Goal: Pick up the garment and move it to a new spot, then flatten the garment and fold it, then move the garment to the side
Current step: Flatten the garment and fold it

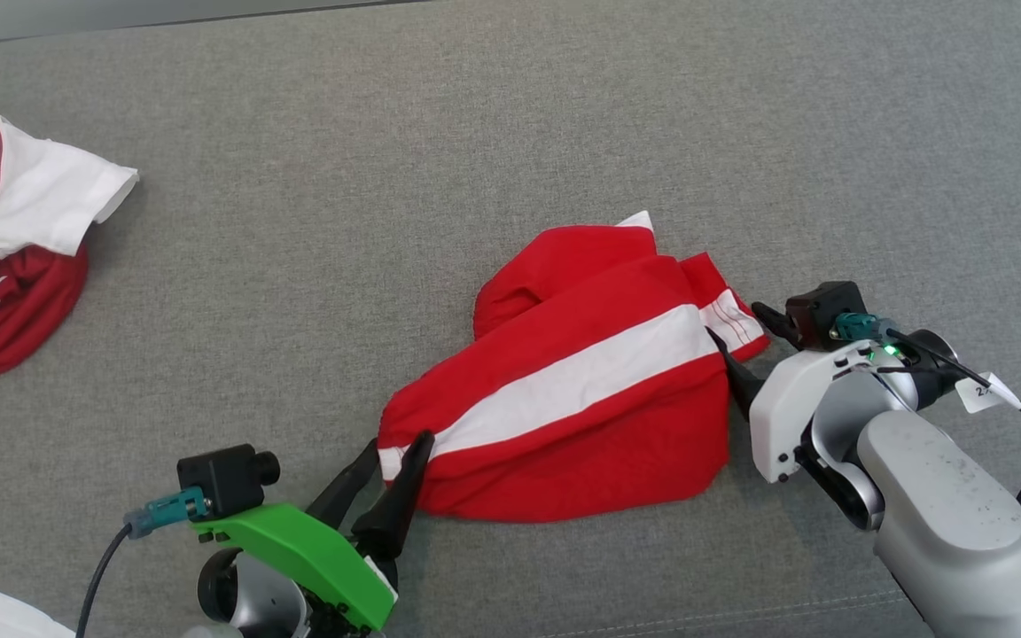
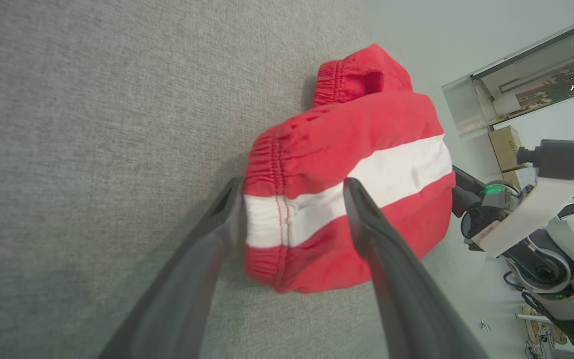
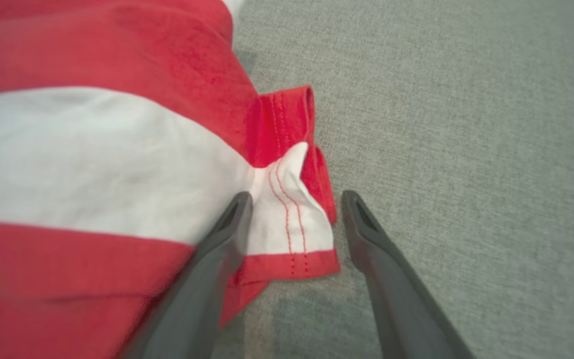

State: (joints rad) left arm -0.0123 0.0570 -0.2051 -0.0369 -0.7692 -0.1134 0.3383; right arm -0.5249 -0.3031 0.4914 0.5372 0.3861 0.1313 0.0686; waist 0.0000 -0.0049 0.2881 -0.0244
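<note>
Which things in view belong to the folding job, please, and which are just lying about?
Belonging to the job: red garment with the white stripe; left gripper, open at its waistband end; right gripper, open at its hem corner.
Just lying about: red and white jersey, far left; white item, lower left corner.

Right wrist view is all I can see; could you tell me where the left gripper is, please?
Observer: The left gripper is open, its tips at the elastic waistband of the garment.
Operator: Is anything else lying nearby?
Observer: A red and white jersey lies far to the left.
Operator: Where is my gripper relative to the left one?
Observer: The right gripper is at the garment's opposite end.
</note>
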